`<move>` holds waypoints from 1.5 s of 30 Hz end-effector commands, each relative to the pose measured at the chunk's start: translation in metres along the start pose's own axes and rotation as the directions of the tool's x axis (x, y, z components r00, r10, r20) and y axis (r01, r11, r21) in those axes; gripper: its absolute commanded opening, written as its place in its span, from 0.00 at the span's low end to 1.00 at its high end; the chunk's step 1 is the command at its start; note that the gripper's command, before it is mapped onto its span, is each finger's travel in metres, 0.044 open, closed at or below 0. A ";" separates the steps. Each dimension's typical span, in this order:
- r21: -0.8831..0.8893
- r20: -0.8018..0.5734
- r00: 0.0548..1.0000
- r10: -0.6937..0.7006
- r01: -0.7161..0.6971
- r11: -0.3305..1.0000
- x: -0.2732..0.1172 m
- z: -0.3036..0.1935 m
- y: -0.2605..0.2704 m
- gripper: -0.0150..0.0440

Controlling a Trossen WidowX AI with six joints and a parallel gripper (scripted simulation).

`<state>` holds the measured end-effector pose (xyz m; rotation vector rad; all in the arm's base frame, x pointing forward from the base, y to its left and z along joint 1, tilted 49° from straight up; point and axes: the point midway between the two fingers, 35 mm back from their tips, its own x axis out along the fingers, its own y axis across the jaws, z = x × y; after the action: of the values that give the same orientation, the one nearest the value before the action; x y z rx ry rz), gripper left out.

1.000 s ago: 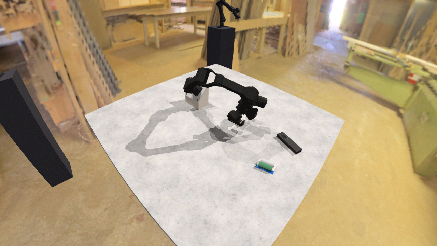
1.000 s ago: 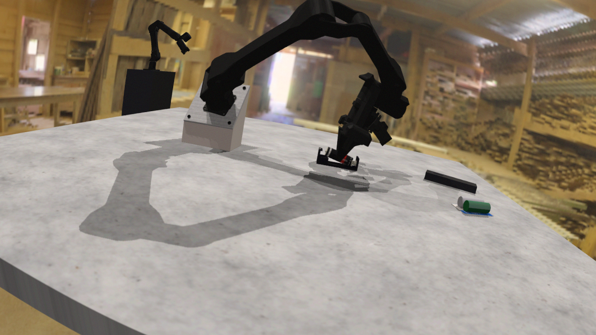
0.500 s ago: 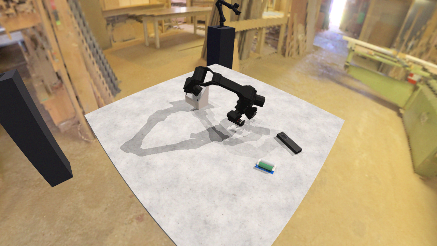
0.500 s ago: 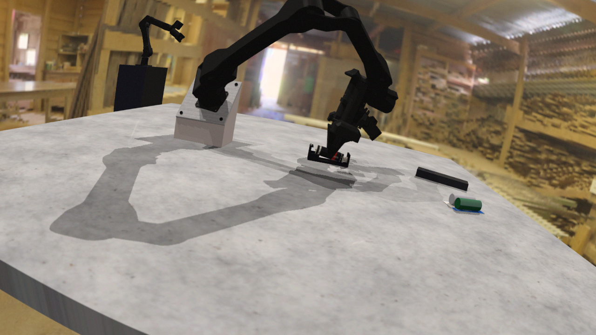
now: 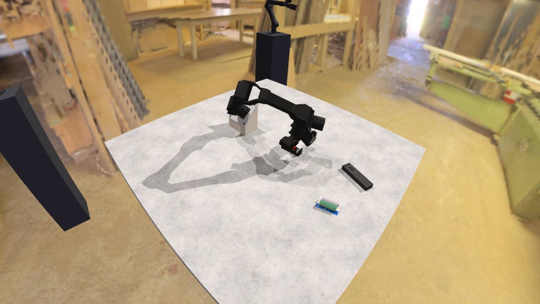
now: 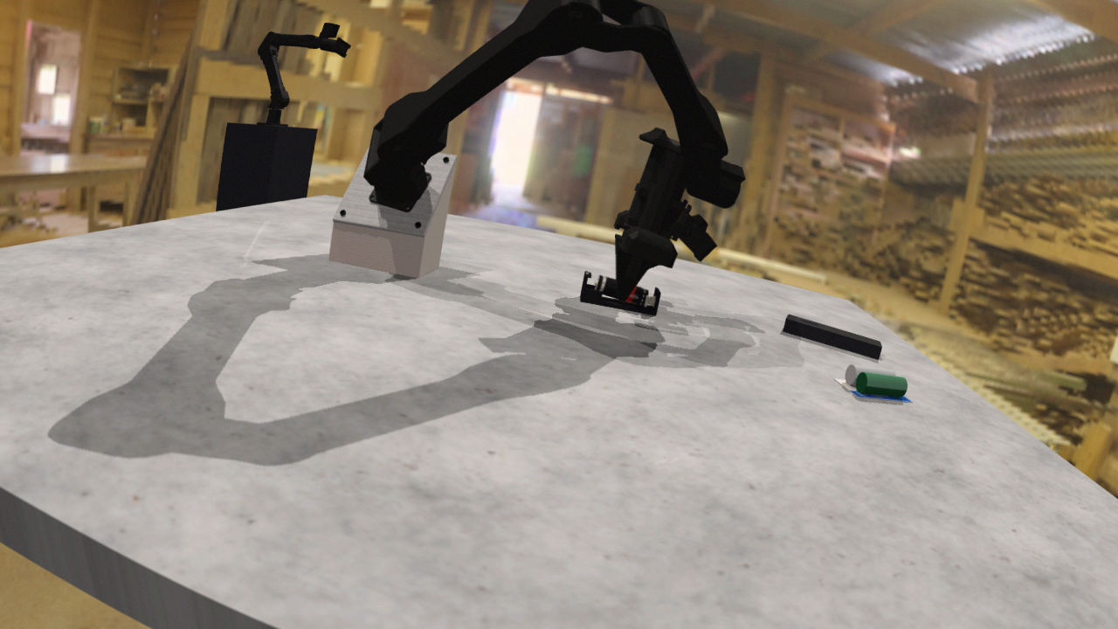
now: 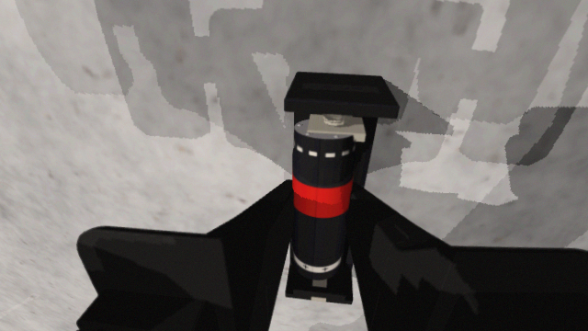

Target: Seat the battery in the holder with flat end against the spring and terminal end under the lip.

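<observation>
The black battery with a red band (image 5: 295, 148) (image 6: 631, 298) (image 7: 322, 199) is between the fingers of my gripper (image 7: 320, 190), which is shut on it. It lies lengthwise inside the black holder (image 5: 296, 153) (image 6: 617, 306) (image 7: 341, 97). In the exterior view its left end stands a little higher than its right end. In the wrist view its grey flat end is by the pale contact plate (image 7: 358, 130) at the far wall, offset slightly left. The end with the white ring and plus marks is by the near wall. The spring's contact and the battery's underside are hidden.
A black bar-shaped box (image 5: 356, 176) (image 6: 832, 336) lies right of the holder. A green and a grey cylinder sit on a small blue board (image 5: 337, 213) near it. The arm's mounting block (image 5: 247, 126) (image 6: 375, 246) stands behind left.
</observation>
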<state>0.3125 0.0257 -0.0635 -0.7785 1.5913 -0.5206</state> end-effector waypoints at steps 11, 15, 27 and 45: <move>0.009 0.071 0.997 0.002 -0.002 1.000 0.002 0.001 -0.001 0.38; 0.010 0.088 0.996 0.003 -0.004 1.000 0.002 0.001 -0.002 0.38; 0.011 0.138 0.990 0.005 -0.007 1.000 0.003 -0.001 -0.003 0.38; 0.011 0.196 0.981 0.010 -0.012 1.000 0.004 -0.004 -0.003 0.38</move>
<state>0.3089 0.0215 -0.0637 -0.7825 1.4166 -0.4314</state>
